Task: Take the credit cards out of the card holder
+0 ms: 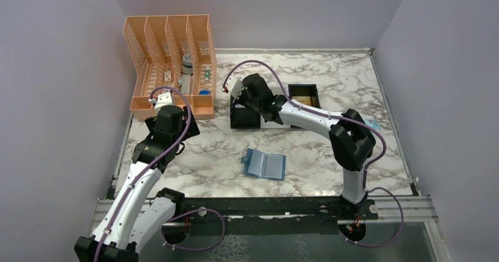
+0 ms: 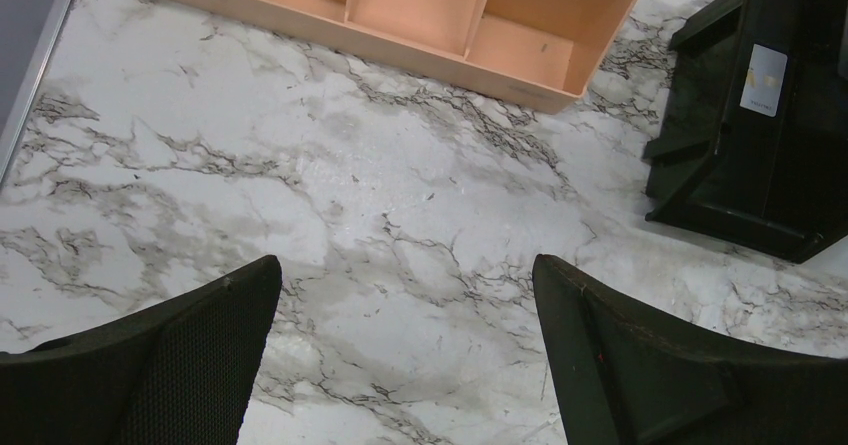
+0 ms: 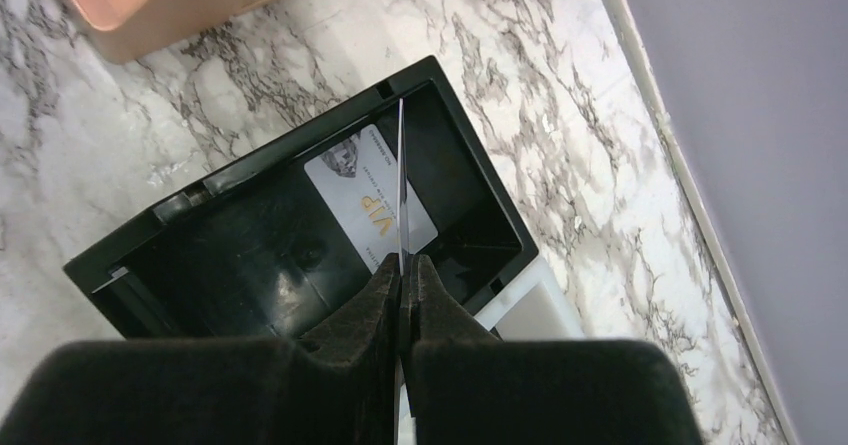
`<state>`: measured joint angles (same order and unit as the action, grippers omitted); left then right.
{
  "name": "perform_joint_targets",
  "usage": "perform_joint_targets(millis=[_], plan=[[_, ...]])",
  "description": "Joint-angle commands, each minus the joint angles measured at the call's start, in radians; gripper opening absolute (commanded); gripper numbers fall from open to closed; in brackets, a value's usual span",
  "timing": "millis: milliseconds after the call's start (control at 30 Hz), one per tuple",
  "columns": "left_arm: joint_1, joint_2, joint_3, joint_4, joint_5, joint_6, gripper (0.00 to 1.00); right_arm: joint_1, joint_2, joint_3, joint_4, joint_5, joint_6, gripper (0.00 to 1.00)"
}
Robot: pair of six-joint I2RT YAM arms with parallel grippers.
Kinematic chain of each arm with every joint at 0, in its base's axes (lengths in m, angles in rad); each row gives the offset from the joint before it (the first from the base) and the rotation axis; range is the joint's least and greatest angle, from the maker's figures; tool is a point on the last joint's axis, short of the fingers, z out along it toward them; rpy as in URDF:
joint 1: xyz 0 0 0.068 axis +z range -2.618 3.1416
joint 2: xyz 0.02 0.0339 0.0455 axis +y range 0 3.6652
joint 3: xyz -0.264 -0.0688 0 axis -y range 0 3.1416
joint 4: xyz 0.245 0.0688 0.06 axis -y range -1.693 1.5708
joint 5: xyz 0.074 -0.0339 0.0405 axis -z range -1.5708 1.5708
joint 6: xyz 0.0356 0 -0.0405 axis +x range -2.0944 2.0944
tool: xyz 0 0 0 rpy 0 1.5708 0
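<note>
Right claw (image 3: 402, 268) pinched shut on card (image 3: 401, 165), edge-on above black tray (image 3: 250, 275), over silver card (image 3: 362, 200). Lower before releasing so it drops flat. Left claw (image 2: 405, 285) wide open, empty. Wallet (image 1: 265, 165) open, nearer than tray.

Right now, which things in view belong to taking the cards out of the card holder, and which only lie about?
For the job: card holder, open; thin card edge-on in the shut right fingers; silver-grey card and gold card, already in the black tray.
Lying about: peach organizer; the open left fingers hold nothing.
</note>
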<state>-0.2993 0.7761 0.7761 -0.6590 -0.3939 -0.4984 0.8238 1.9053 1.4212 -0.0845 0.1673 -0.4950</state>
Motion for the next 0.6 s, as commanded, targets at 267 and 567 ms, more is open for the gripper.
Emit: perform_joint_targets(millis=[267,567], plan=[[0.005,-0.024,0.004,0.017,-0.021,0.019,0.99,0.006,0.168,0.178,-0.157,0.104,-0.126,0.01],[0.005,-0.023,0.004,0.021,-0.001,0.027,0.99,0.006,0.238,0.238,-0.184,0.121,-0.186,0.01]])
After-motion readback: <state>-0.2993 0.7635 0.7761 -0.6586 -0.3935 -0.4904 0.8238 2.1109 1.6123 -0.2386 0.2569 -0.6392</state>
